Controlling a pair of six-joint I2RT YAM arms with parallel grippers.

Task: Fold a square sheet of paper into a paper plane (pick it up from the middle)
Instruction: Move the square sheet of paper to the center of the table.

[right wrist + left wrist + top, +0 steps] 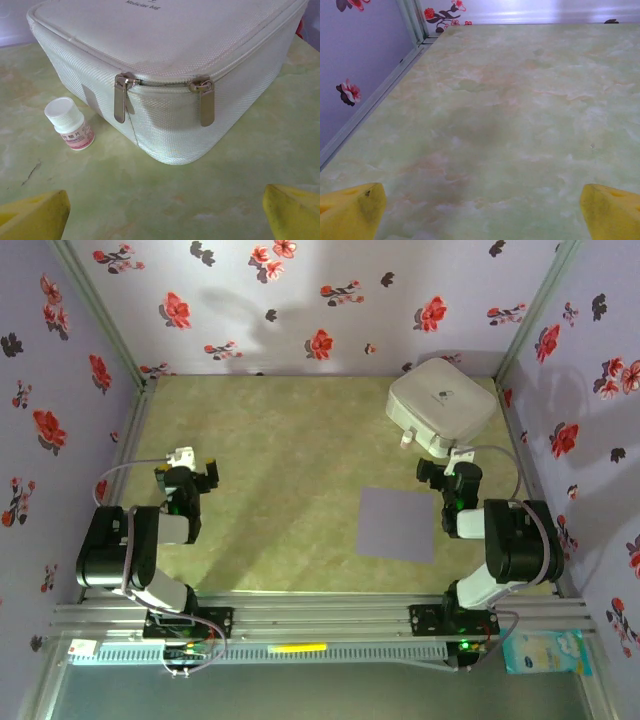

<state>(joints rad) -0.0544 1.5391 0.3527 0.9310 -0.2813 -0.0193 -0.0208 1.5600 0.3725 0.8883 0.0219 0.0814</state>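
The lavender square sheet of paper (397,524) lies flat on the desk (280,460) beside the right arm (505,540), in front of a white medicine bag (441,405); jaws of both it and the left arm (130,545) stand wide open, empty.

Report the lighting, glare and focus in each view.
Top external: soft arm shadows on the floral back wall, square lavender paper sheet evenly lit. Left wrist: bright glare on that wall, yellow fingertips blurred. Right wrist: white woven zip case sharp.
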